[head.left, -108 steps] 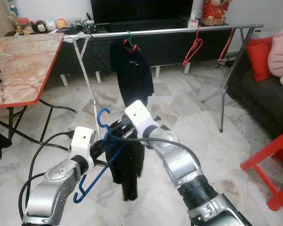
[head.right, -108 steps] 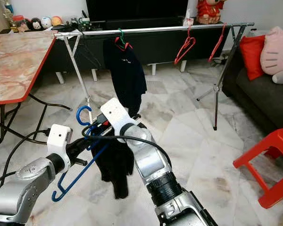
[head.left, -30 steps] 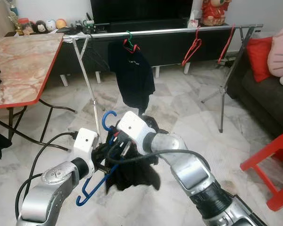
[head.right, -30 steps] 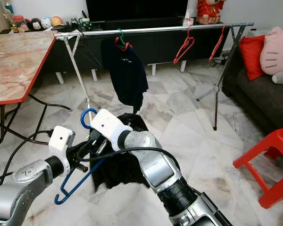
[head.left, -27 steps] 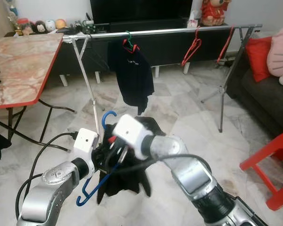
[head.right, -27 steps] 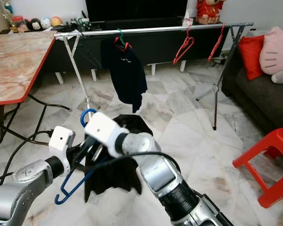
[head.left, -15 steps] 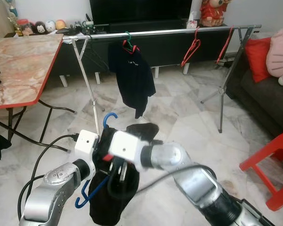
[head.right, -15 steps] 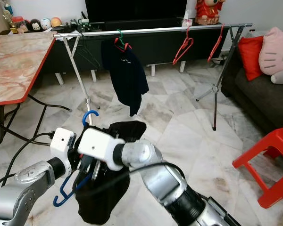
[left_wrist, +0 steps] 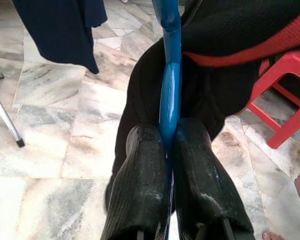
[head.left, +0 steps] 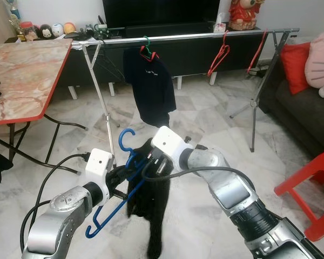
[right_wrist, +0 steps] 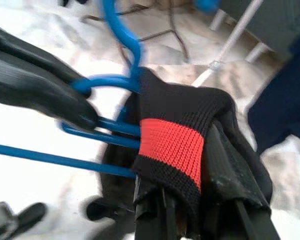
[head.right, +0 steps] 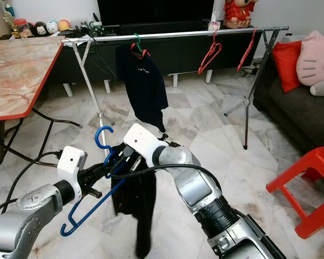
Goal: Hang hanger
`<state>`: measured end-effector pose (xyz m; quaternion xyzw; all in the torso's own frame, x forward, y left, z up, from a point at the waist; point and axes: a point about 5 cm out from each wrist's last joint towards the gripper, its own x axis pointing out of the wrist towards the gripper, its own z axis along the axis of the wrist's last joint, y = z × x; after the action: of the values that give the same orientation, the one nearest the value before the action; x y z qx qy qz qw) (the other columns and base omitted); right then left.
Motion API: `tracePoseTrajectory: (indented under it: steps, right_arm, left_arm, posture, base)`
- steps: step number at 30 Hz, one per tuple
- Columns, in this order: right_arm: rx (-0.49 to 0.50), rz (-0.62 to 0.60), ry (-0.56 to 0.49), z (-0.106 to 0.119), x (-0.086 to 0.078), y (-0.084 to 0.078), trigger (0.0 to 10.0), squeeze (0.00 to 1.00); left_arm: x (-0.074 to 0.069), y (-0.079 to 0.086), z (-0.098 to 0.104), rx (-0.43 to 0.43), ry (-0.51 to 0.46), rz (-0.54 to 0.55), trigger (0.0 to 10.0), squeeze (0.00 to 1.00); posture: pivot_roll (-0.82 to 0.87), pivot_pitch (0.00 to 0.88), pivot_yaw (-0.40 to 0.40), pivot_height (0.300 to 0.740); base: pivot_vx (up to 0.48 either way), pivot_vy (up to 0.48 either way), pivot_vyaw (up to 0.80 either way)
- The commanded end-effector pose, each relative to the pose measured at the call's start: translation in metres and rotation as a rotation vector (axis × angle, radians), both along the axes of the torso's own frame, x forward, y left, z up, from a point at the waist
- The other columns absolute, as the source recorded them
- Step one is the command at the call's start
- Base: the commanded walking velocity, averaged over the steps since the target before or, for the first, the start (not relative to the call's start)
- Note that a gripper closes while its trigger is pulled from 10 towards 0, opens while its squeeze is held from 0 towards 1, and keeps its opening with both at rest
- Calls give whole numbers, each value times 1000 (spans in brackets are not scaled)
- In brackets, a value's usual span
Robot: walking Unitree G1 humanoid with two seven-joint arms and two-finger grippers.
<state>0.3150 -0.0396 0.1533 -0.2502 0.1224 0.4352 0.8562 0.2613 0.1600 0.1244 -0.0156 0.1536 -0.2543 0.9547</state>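
Left wrist view: the left gripper (left_wrist: 166,145) is clenched on the blue plastic hanger (head.left: 120,186), held low in front of the silver clothes rail (head.left: 205,35). The right gripper (right_wrist: 187,200) grasps the black knit garment with a red band (right_wrist: 172,142), touching the hanger's neck. Judged step — dressing the hanger; next, seat the collar over the hanger's shoulders, then lift the hook to the rail.

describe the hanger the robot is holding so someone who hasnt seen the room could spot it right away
Start at the long silver clothes rail across the back of the room, then drop to the marble floor in front of it, where the two silver arms meet. The blue hanger sits pinched in the left gripper; unlike the red hangers on the rail, it is blue and off the rail.
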Motion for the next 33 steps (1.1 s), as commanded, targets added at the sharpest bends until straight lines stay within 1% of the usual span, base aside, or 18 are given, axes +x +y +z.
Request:
tracePoseTrajectory:
  steps: [1, 3, 7, 8, 10, 12, 13, 20, 22, 27, 29, 33]
  right_arm:
    - [42, 62, -28, 12, -5, 10, 10000, 0]
    - [45, 87, -20, 13, -8, 10, 10000, 0]
    - [63, 164, 4, 14, -19, 15, 10000, 0]
    - [52, 195, 13, 12, -24, 16, 10000, 0]
    - [38, 209, 15, 10, -26, 16, 10000, 0]
    - [18, 210, 16, 7, -27, 13, 10000, 0]
    - [-9, 218, 17, 4, -28, 9, 10000, 0]
    - [-57, 269, 24, 2, -34, 1, 10000, 0]
    - [-79, 275, 23, 0, -35, -3, 10000, 0]
    - [-101, 271, 27, -2, -35, -11, 10000, 0]
    - [-103, 271, 27, -2, -35, -12, 10000, 0]
    - [-100, 278, 37, -2, -38, -15, 10000, 0]
  left_arm:
    - [1, 0, 7, 2, -37, 1, 10000, 0]
    - [2, 1, 7, 1, -39, 4, 10000, 0]
    - [3, 1, 7, -8, -44, 11, 10000, 0]
    - [3, 0, 7, -9, -45, 11, 10000, 0]
    - [3, 0, 8, -11, -47, 11, 10000, 0]
    - [3, 0, 8, -13, -49, 11, 10000, 0]
    - [4, 1, 8, -15, -51, 13, 10000, 0]
    - [4, 2, 9, -21, -60, 19, 10000, 0]
    - [4, 1, 10, -24, -64, 20, 10000, 0]
    - [5, 2, 13, -39, -89, 23, 10000, 0]
    - [5, 2, 13, -39, -92, 22, 10000, 0]
    - [7, 0, 18, -71, -122, 23, 10000, 0]
  posture:
    - [-99, 0, 3, 740]
    - [-99, 0, 3, 740]
    - [-105, 0, 3, 740]
    - [-105, 0, 3, 740]
    - [-105, 0, 3, 740]
    - [-104, 0, 2, 740]
    - [-104, 0, 2, 740]
    - [-108, 0, -1, 740]
    - [-110, 0, -1, 740]
    - [-113, 0, -1, 740]
    - [-113, 0, -1, 740]
    - [-119, 0, -1, 740]
  base:
    - [0, 0, 0]
    - [0, 0, 0]
    - [0, 0, 0]
    - [0, 0, 0]
    - [0, 0, 0]
    - [0, 0, 0]
    - [0, 0, 0]
    - [0, 0, 0]
    - [0, 0, 0]
    - [0, 0, 0]
    - [0, 0, 0]
    - [0, 0, 0]
